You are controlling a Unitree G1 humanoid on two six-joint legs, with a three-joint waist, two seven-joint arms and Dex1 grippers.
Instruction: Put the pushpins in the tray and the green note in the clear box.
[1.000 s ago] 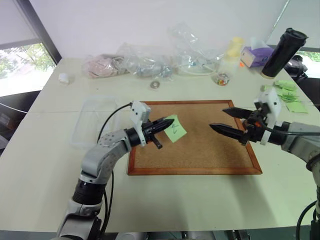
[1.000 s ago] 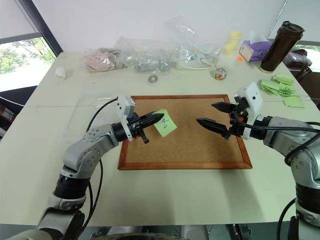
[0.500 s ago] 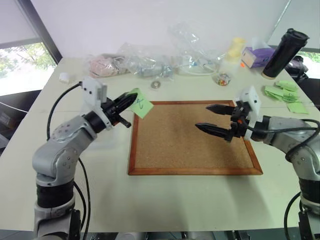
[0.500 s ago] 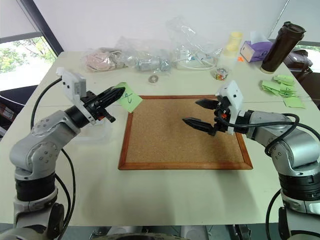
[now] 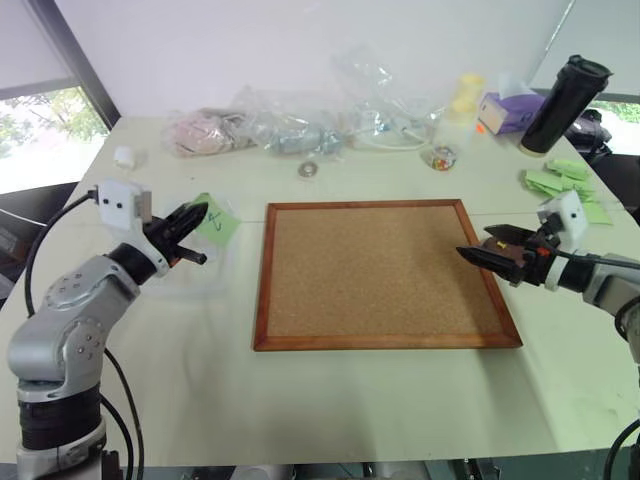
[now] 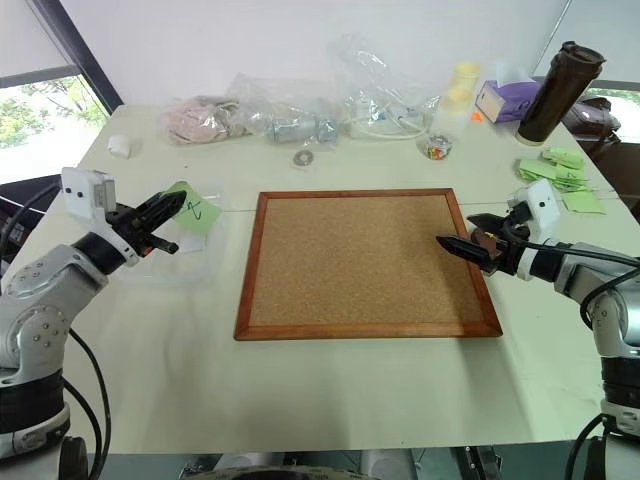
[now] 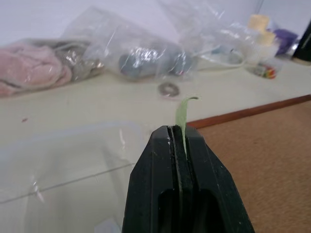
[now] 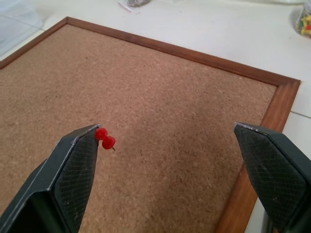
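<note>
**Note pinched over box, pin at right finger**

My left gripper point(image 6: 172, 205) is clamped on the light-green scribbled sticky note point(image 6: 194, 211), above the transparent rectangular plastic box point(image 5: 215, 262) near the tabletop's left edge. My right gripper point(image 8: 170, 141) is spread wide over the wood-framed cork board point(image 6: 360, 262), a red pushpin point(image 8: 105, 138) touching one fingertip.

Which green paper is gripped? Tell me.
The light-green square sticky note with a dark scribble, pinched in the shut left gripper; the plain green slips lie heaped on the table.
</note>
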